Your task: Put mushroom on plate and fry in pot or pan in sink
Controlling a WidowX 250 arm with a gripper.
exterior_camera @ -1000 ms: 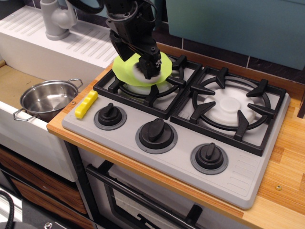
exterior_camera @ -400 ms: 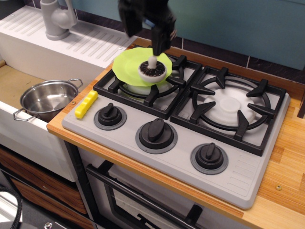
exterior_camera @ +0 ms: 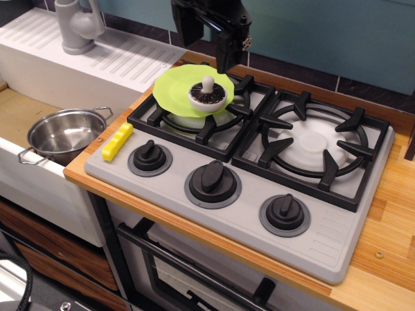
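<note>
The mushroom (exterior_camera: 207, 95) is sitting gills-up on the lime-green plate (exterior_camera: 174, 91), which is overhanging the left burner grate (exterior_camera: 194, 123). The fry (exterior_camera: 117, 141) is lying at the stove's left edge, beside the sink (exterior_camera: 19, 110) holding the steel pot (exterior_camera: 61, 135). The hand (exterior_camera: 224, 61) is hanging above the plate, holding nothing; it is wide open.

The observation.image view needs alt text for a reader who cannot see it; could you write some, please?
A mushroom sits stem-up on a green plate on the left stove burner, with the black end effector raised above it. A yellow fry lies at the stove's left edge, and an empty steel pot sits in the sink.
</note>
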